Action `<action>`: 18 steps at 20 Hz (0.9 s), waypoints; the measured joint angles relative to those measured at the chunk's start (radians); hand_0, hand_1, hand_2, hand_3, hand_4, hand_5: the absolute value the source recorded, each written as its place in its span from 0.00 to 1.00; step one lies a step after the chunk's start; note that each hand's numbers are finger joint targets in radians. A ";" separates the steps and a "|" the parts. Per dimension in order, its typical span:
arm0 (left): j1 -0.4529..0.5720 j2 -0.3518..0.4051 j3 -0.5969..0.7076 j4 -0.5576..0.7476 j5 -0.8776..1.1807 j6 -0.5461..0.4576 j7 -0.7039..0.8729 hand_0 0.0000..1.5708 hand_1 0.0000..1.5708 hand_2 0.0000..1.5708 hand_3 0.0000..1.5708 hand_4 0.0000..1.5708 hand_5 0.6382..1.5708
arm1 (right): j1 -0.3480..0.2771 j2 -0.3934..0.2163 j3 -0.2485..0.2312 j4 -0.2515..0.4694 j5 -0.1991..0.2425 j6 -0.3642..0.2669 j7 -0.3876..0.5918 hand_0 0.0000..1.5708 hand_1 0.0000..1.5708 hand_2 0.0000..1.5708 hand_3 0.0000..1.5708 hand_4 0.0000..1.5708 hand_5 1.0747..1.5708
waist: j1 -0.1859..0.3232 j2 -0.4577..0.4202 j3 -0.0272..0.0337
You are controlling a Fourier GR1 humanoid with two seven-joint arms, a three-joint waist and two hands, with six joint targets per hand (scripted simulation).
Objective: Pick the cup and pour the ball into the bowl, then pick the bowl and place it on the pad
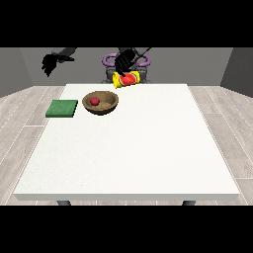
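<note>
We see the cup (127, 79), yellow with a red picture on it, tipped on its side in the upper middle of the frame, above the far edge of the white bench (128, 148). The hand at the view's right (124, 60) sits over it, its fingers curled round the cup's top and holding it. The red ball (94, 101) already lies inside the brown bowl (101, 103), which rests on the bench left of centre, below and left of the cup. The green pad (62, 108) lies flat just left of the bowl, near it but apart. The hand at the view's left (51, 63) hangs in the upper left of the frame, off the bench and away from everything; its fingers droop loosely and hold nothing.

We judge the pour to be done, since the ball is in the bowl, and the cup not yet set aside. Next, we think, the cup must be put down clear of the bowl; then a hand must take the bowl by its rim and carry it level, leftward, onto the pad so the ball stays in.
</note>
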 measured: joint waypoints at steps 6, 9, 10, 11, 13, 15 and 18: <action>0.106 -0.012 0.308 -0.135 0.316 0.194 0.024 0.57 0.57 0.54 0.30 0.80 0.86 | 0.024 0.010 -0.022 0.000 -0.004 -0.044 0.004 0.00 0.00 0.00 0.00 0.16 0.99 | 0.080 0.018 -0.0069; 0.187 -0.032 0.438 -0.216 0.517 0.288 -0.005 0.00 0.00 0.00 0.00 0.27 0.99 | 0.021 0.032 -0.017 -0.013 -0.006 -0.051 -0.006 0.00 0.00 0.00 0.00 0.23 0.99 | 0.081 0.063 -0.0141; 0.218 -0.036 0.471 -0.242 0.591 0.310 -0.023 0.00 0.00 0.00 0.00 0.00 0.97 | 0.015 0.040 -0.013 -0.019 -0.006 -0.055 -0.008 0.00 0.00 0.00 0.00 0.21 0.99 | 0.075 0.080 -0.0163; 0.246 -0.040 0.499 -0.271 0.665 0.330 -0.047 0.00 0.00 0.00 0.00 0.00 0.98 | 0.006 0.049 -0.010 -0.025 -0.007 -0.061 -0.011 0.00 0.00 0.00 0.00 0.19 0.99 | 0.072 0.102 -0.0177; 0.302 -0.044 0.539 -0.332 0.820 0.349 -0.108 0.00 0.00 0.00 0.00 0.00 0.98 | -0.009 0.069 0.001 -0.038 0.000 -0.078 -0.016 0.00 0.00 0.00 0.00 0.19 1.00 | 0.066 0.132 -0.0178; 0.349 -0.047 0.564 -0.395 0.969 0.341 -0.185 0.00 0.00 0.00 0.00 0.00 0.99 | -0.028 0.099 0.016 -0.051 0.012 -0.112 -0.014 0.00 0.00 0.00 0.00 0.16 1.00 | 0.073 0.154 -0.0162; 0.433 -0.050 0.575 -0.479 1.164 0.283 -0.321 0.00 0.00 0.00 0.00 0.00 0.99 | -0.044 0.146 0.030 -0.062 0.035 -0.178 -0.017 0.00 0.00 0.00 0.00 0.16 1.00 | 0.110 0.177 -0.0110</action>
